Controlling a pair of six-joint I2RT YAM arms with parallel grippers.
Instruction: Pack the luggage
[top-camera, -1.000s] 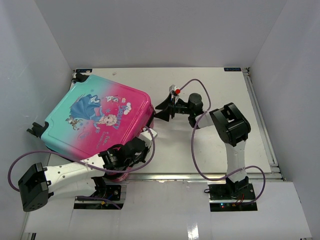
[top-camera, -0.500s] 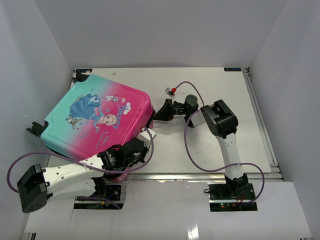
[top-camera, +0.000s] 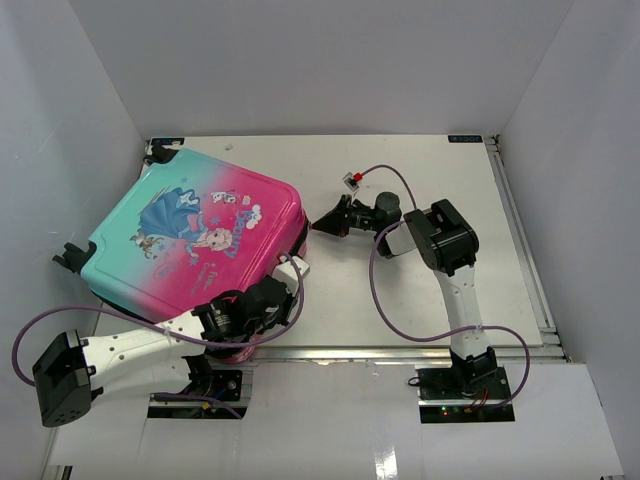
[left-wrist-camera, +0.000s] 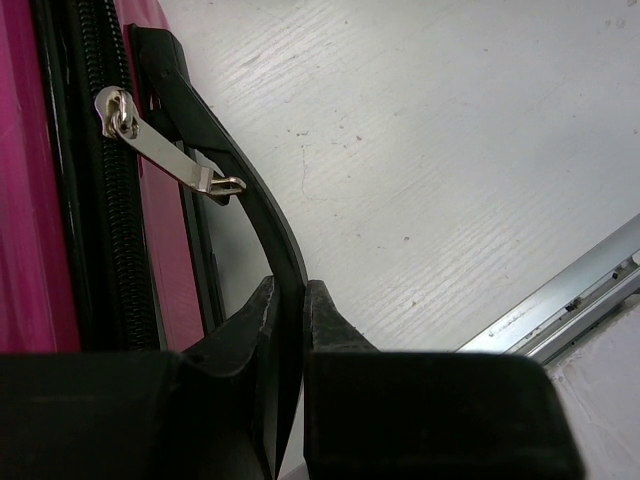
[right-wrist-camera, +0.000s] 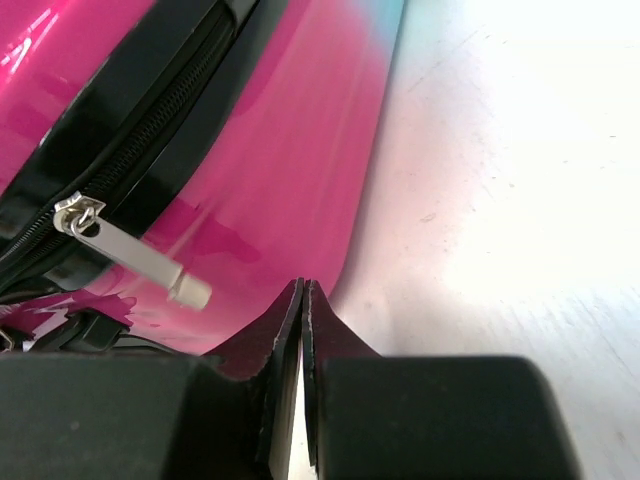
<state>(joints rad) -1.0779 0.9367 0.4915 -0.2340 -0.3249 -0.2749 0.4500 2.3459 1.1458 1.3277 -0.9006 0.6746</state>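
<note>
Our right gripper (top-camera: 322, 223) has pressed its jaws together, empty, beside the luggage (top-camera: 190, 235); only the left wrist view shows our left gripper (left-wrist-camera: 288, 292) pinching its black handle (left-wrist-camera: 270, 225).

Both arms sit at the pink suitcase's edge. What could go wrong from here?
1. The right tool is shut on nothing; the silver zipper pull hangs beside its tips, untouched, so pulling away now would likely move no zipper.
2. The left tool pinches only the thin black curved handle of the pink-to-teal hard-shell luggage; a tug could let it slip out or drag the case across the white table.
</note>
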